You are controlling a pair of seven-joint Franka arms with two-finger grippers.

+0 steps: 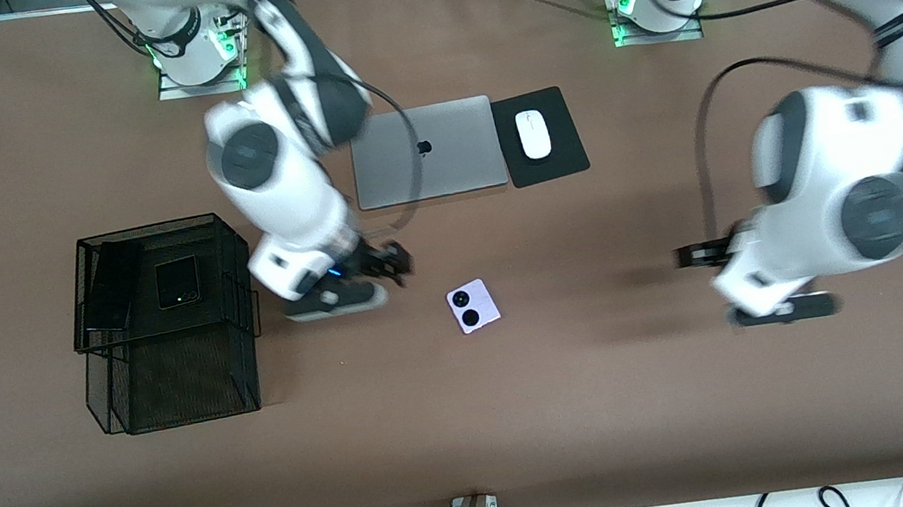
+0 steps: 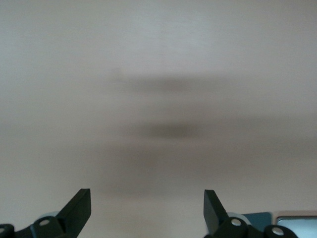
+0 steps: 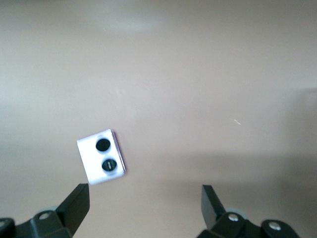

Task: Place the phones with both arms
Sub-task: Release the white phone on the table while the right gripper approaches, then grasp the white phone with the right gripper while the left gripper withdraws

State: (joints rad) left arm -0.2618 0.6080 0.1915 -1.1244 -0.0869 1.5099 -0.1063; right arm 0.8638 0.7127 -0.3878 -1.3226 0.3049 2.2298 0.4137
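While both arms hang over the worktop (image 1: 526, 418), nothing is held.
Left gripper (image 1: 692, 256): jaws wide, empty, over bare worktop.
Lilac-white phone (image 1: 473, 305): flat on worktop.
Right gripper (image 1: 392, 263): jaws wide, empty, near lilac-white phone.
Squarish black phone (image 1: 177, 282): inside mesh basket (image 1: 172, 386).

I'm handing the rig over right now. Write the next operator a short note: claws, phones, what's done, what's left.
Left claw: open, empty, over bare table at the left arm's end.
Right claw: open, empty, beside the wire basket, close to the lilac phone.
Phones: small black phone lies in the basket, with a long dark slab next to it that looks like the long phone. Lilac phone lies flat on the table, nearer the front camera than the laptop.
Done: two in the basket, it seems.
Left: lilac phone.
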